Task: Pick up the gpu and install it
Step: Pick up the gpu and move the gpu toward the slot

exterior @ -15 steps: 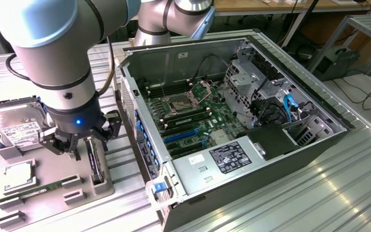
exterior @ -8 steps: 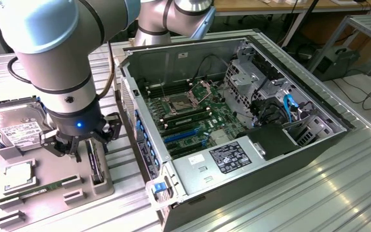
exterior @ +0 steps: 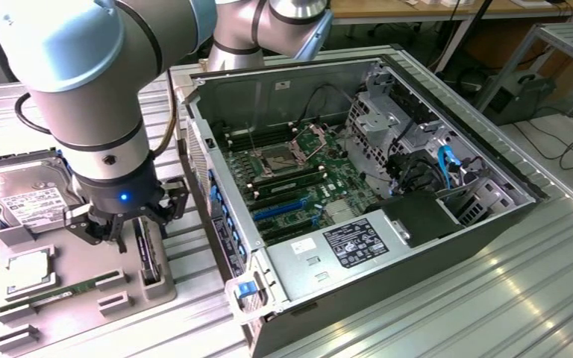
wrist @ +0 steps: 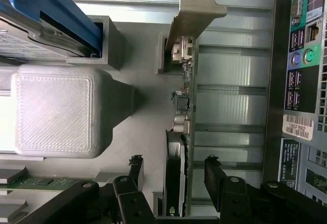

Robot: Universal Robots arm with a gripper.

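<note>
Fingers stood wide open astride the upright gpu, holding nothing. A sound grasp would need both seated squarely on the board, clear of the bracket.

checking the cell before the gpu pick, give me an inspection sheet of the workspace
surface: ribbed metal table with a grey parts tray on it
job's things: gpu on edge in a tray slot; open computer case beside the tray
clutter: hard drive and memory stick in the tray
grippers: gripper open, a finger either side of the gpu, not closed on it
cables: blue cable inside the case
surroundings: desk behind; floor cables
</note>
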